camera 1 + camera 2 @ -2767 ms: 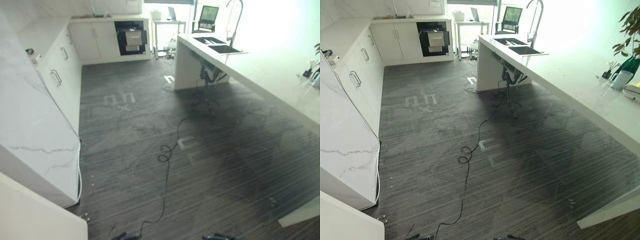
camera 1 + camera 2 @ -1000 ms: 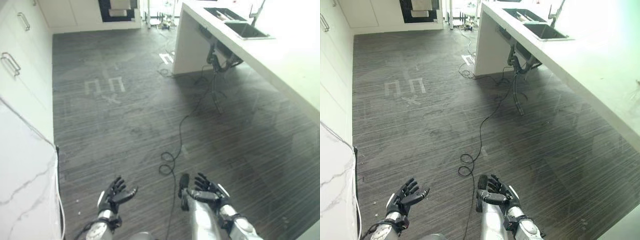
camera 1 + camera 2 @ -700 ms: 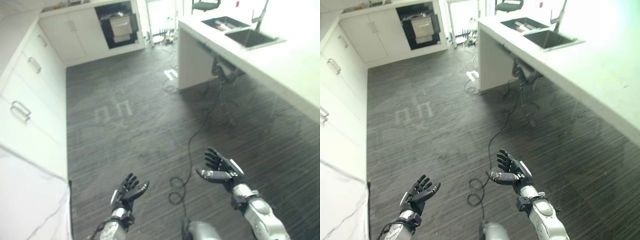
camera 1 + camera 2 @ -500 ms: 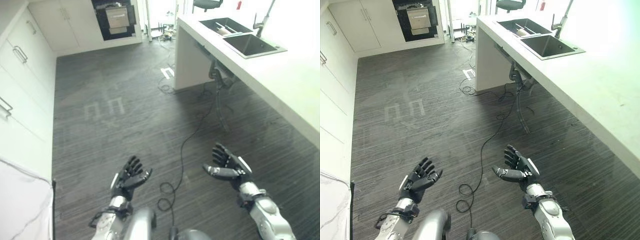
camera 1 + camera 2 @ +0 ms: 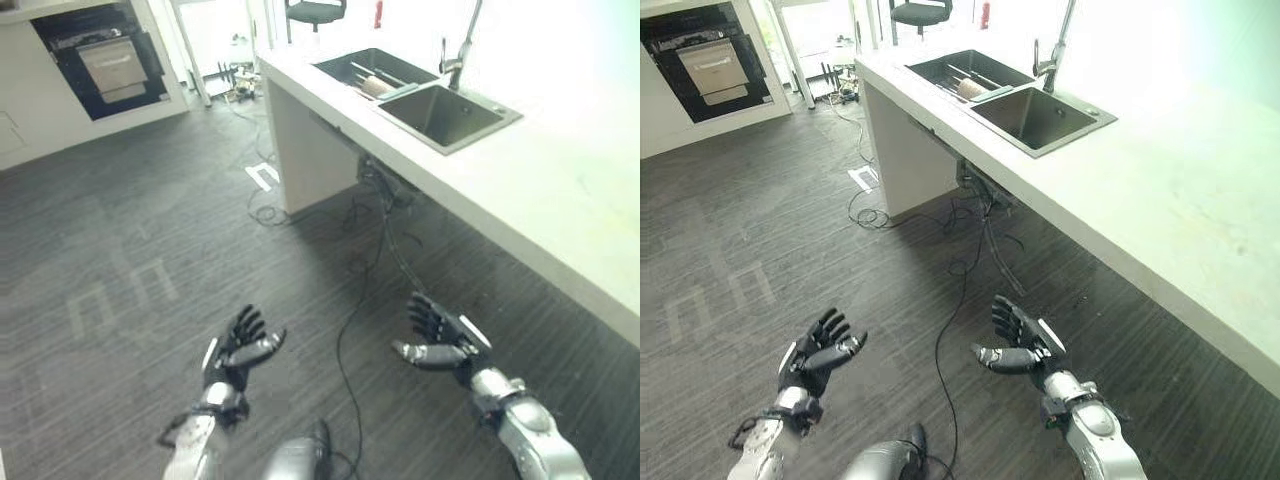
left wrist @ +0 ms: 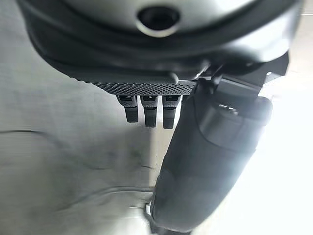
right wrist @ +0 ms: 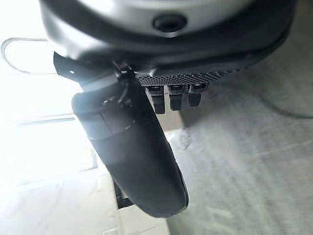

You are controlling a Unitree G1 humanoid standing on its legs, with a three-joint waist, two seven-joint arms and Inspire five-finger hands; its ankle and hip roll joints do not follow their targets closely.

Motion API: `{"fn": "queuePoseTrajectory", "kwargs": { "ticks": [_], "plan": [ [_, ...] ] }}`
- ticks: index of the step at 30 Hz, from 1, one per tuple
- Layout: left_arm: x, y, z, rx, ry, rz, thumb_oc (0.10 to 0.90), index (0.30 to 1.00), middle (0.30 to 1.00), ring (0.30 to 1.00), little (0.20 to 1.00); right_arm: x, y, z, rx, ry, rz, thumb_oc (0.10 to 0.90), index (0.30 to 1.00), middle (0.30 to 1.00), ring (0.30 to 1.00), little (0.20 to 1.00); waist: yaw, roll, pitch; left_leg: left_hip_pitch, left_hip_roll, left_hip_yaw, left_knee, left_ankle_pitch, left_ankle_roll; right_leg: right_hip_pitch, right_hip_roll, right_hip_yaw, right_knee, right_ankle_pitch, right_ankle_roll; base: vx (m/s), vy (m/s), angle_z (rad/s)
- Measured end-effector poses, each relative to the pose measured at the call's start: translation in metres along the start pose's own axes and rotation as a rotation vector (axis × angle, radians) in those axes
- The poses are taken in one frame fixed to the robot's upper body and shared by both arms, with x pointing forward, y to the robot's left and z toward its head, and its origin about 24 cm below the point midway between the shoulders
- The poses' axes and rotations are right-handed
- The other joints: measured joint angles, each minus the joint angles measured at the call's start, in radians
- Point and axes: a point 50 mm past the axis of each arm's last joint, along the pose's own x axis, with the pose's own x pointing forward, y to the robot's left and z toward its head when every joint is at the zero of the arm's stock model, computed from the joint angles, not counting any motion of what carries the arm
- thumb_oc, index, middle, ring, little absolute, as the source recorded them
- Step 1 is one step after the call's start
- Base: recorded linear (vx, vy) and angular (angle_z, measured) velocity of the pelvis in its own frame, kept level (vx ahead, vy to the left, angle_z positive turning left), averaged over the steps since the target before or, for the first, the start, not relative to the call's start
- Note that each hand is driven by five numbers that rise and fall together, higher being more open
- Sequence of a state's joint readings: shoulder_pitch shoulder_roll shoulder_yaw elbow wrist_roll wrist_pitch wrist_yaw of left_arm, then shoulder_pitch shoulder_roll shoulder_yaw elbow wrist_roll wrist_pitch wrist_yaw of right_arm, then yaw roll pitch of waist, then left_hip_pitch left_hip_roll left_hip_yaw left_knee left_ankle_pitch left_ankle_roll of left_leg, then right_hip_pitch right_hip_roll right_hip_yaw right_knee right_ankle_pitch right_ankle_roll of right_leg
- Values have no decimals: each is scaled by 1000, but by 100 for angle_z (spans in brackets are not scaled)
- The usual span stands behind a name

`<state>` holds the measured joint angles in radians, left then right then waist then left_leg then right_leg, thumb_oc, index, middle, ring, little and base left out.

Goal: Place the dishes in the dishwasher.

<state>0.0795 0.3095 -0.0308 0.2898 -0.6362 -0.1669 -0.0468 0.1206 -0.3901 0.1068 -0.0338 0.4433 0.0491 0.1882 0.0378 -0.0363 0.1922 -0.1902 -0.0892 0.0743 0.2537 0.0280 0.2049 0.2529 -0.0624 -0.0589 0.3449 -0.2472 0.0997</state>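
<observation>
The dishwasher (image 5: 100,62) stands open as a dark cavity in the white cabinets at the far left, with a rack showing inside. Dishes (image 5: 973,88) lie in the far basin of the double sink (image 5: 1035,112) set in the white island counter. My left hand (image 5: 232,352) hovers open over the dark floor at lower left, fingers spread and empty. My right hand (image 5: 440,340) hovers open at lower right, palm turned inward, also empty. Both hands are well short of the sink and the dishwasher.
The white island counter (image 5: 560,190) runs along the right, with a tall tap (image 5: 458,48) behind the sink. Pipes and cables (image 5: 385,190) hang under it. Tape marks (image 5: 120,295) lie on the striped floor. An office chair (image 5: 312,12) stands at the far end.
The camera has swung right and forward, so the sink and counter sit nearer and the dishwasher has shifted left. Both hands stay raised and open.
</observation>
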Motion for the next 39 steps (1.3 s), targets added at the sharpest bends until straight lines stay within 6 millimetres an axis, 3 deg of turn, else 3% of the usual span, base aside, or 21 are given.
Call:
{"fn": "queuePoseTrajectory", "kwargs": {
  "ticks": [2, 3, 4, 5, 7, 8, 10, 13, 15, 16, 18, 20, 21, 22, 25, 27, 30, 32, 35, 36, 39],
  "plan": [
    [11, -12, 9, 10, -45, -45, 800, 900, 900, 900, 900, 4, 2, -2, 27, -4, -30, 800, 900, 900, 900, 900, -25, -22, -20, 6, -15, -16, 26, -18, -49, -14, -10, -65, 89, 80, 32, 359, 289, 106],
    [9, -6, 3, 16, -18, -18, 800, 900, 900, 900, 900, 12, 13, -7, 91, -15, -30, 800, 900, 900, 900, 900, -26, -24, -17, -43, -3, -15, 195, -72, -41, -93, -16, -95, 287, 222, 24, 321, 263, 49],
    [-1, -1, -6, 20, 13, 11, 800, 900, 900, 900, 900, 11, 19, -9, 100, -13, -13, 800, 900, 900, 900, 900, -19, 6, -14, 12, -3, -30, 114, -142, -22, -196, -24, -88, 495, 356, 15, 417, 152, 10],
    [-13, 9, -20, 58, 88, 59, 800, 900, 900, 900, 900, 14, 26, -9, 95, -11, 31, 800, 900, 900, 900, 900, -39, 12, 9, 87, -34, -29, 60, -130, -50, -410, -67, -74, 653, 237, -9, 491, -149, -4],
    [-19, 8, -25, 52, 102, 61, 800, 900, 900, 900, 900, -1, 14, -22, 56, 66, 4, 800, 900, 900, 900, 900, -49, 53, 33, 202, -35, -90, -69, -142, -185, -520, 21, -122, 215, 109, -17, 625, -218, 72],
    [-13, 12, -14, 65, 61, 60, 800, 900, 900, 900, 900, -10, 9, -26, 46, 78, -10, 800, 900, 900, 900, 900, -83, 15, 48, 199, -33, -63, 11, -228, -154, -582, 4, -142, 21, 110, 0, 418, -138, 111],
    [-15, 21, -10, 66, 53, 98, 800, 900, 900, 900, 900, -16, 7, -34, 54, 107, -20, 800, 900, 900, 900, 900, -90, -63, 56, 254, -131, -65, 25, -269, -143, -708, -67, -79, 51, 153, -49, 422, -135, 70],
    [-24, 11, -25, 26, 89, 89, 800, 900, 900, 900, 900, -25, -3, -36, 31, 131, -52, 800, 900, 900, 900, 900, -122, 6, 66, 386, -133, -155, -21, -283, -138, -721, 29, -77, 21, 227, -123, 316, -151, 54],
    [-25, 2, -28, 13, 93, 62, 800, 900, 900, 900, 900, -27, -8, -34, 2, 139, -50, 800, 900, 900, 900, 900, -115, -7, 36, 452, -173, -154, 15, -288, -167, -575, 56, -103, -68, 330, -260, 366, -172, 58],
    [-23, -6, -31, -20, 88, 59, 800, 900, 900, 900, 900, -18, -14, -28, -24, 127, -59, 800, 900, 900, 900, 900, -97, 35, 28, 437, -152, -159, 80, -320, -187, -560, 74, -85, -65, 332, -270, 340, -138, 33],
    [-19, -13, -15, -19, 23, 20, 800, 900, 900, 900, 900, -8, -16, -15, -32, 76, -66, 800, 900, 900, 900, 900, -62, 29, 21, 404, -88, -156, 87, -362, -205, -531, 78, -80, -65, 287, -279, 222, -86, 11],
    [-18, -14, 2, 1, -61, -1, 800, 900, 900, 900, 900, -1, -17, 7, -53, -15, -60, 800, 900, 900, 900, 900, -37, 21, 18, 342, 9, -146, 87, -342, -246, -462, 68, -82, -64, 252, -254, 303, -159, 1],
    [-17, -14, 4, 13, -71, -7, 800, 900, 900, 900, 900, -1, -19, 14, -67, -41, -64, 800, 900, 900, 900, 900, -44, 33, 12, 316, 48, -141, 87, -259, -275, -443, 72, -95, -52, 220, -239, 270, -162, 29],
    [-16, -9, 8, 47, -79, -12, 800, 900, 900, 900, 900, -6, -24, 15, -135, -30, -62, 800, 900, 900, 900, 900, -52, -12, -2, 264, 3, -66, 247, -138, -376, -399, 20, -83, -40, 186, -218, 196, -103, 26],
    [-16, -9, 13, 47, -117, -17, 800, 900, 900, 900, 900, -7, -30, 15, -166, -17, -73, 800, 900, 900, 900, 900, -30, -23, 4, 20, 66, 16, 488, -137, -291, -357, 15, -42, -83, 151, -239, 273, 53, -20],
    [-18, -6, 9, 37, -100, -2, 800, 900, 900, 900, 900, -7, -30, 13, -161, -6, -69, 800, 900, 900, 900, 900, -31, -33, 14, -11, 157, 81, 205, -136, -252, -309, 29, -45, -98, 131, -213, 325, 285, -19],
    [-20, -5, 6, 32, -91, -2, 800, 900, 900, 900, 900, -4, -31, 21, -168, -37, -54, 800, 900, 900, 900, 900, -38, 29, 24, -93, 248, -36, -37, -97, -283, -288, 91, -13, -45, 68, -169, 349, 313, -40],
    [-25, -2, 4, 16, -101, 12, 800, 900, 900, 900, 900, -5, -29, 22, -174, -39, -21, 800, 900, 900, 900, 900, -16, 57, 32, -139, 246, -181, -44, -69, -314, -289, 105, 39, 2, 27, -187, 285, 267, -74],
    [-25, -2, 8, -1, -142, 34, 800, 900, 900, 900, 900, -15, -33, 26, -231, -12, 0, 800, 900, 900, 900, 900, -15, 73, 25, -96, 218, -117, -17, -60, -277, -226, 35, 105, 15, -46, -74, 340, 334, -57],
    [-17, -6, 16, 5, -169, 29, 800, 900, 900, 900, 900, -15, -31, 35, -239, -49, -10, 800, 900, 900, 900, 900, -34, 62, 24, -68, 188, -90, -24, 45, -258, -183, -13, 94, 14, -66, -36, 354, 314, -18],
    [9, -20, 75, 205, -352, -98, 800, 900, 900, 900, 900, -15, -2, 65, -194, -229, 55, 800, 900, 900, 900, 900, -31, -20, 8, -30, 65, -28, 9, 5, -164, -174, -156, 46, 59, 17, 18, 359, 266, 5]
  ]
}}
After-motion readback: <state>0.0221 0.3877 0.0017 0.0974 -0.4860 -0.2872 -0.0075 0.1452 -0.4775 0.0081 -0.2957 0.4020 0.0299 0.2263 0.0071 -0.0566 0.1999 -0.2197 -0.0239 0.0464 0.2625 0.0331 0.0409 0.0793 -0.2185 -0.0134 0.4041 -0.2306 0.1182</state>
